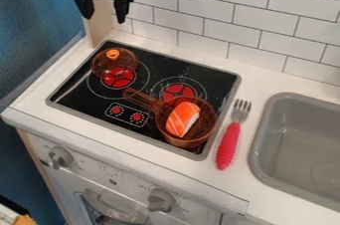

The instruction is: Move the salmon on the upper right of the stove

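Note:
The black gripper (104,10) hangs at the upper left, high above the back left corner of the stove, its two fingers apart with nothing between them. An orange and white salmon piece (182,119) lies in a transparent orange-brown pan (194,138) at the front right of the stove. The pan's handle points to the upper left. Beneath and around them is the black stove top (151,73), with red burner marks at its left and right; the pan partly covers the right one's ring.
A transparent orange lid with an orange knob (114,55) sits over the left burner. Right of the stove, a fork with a red handle (227,145) lies on the white counter, beside the grey sink (264,130). White tiles rise behind.

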Controlling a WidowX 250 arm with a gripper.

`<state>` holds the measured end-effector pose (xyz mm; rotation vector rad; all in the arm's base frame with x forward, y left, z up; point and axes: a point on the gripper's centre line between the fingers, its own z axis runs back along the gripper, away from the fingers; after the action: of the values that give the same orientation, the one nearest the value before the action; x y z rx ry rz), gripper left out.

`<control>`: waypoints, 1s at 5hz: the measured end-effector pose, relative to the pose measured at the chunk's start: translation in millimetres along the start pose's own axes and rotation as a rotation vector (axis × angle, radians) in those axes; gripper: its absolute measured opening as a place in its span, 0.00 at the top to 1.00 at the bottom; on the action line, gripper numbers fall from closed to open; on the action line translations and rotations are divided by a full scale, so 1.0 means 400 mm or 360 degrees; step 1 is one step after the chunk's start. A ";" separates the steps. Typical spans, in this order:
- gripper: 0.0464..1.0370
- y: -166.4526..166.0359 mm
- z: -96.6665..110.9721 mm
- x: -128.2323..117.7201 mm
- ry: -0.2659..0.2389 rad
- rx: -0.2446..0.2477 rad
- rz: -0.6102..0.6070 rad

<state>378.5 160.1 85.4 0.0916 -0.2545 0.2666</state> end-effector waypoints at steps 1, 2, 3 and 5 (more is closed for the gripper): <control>0.04 -0.005 -0.037 -0.018 0.0065 -0.0011 0.0000; 0.04 -0.007 -0.069 -0.063 0.0142 -0.0004 -0.0019; 0.04 -0.020 -0.043 -0.078 0.0098 0.0011 -0.0060; 0.04 -0.153 -0.004 -0.162 0.0076 -0.0085 -0.0334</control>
<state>334.9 85.6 63.5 0.0586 -0.2024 0.0532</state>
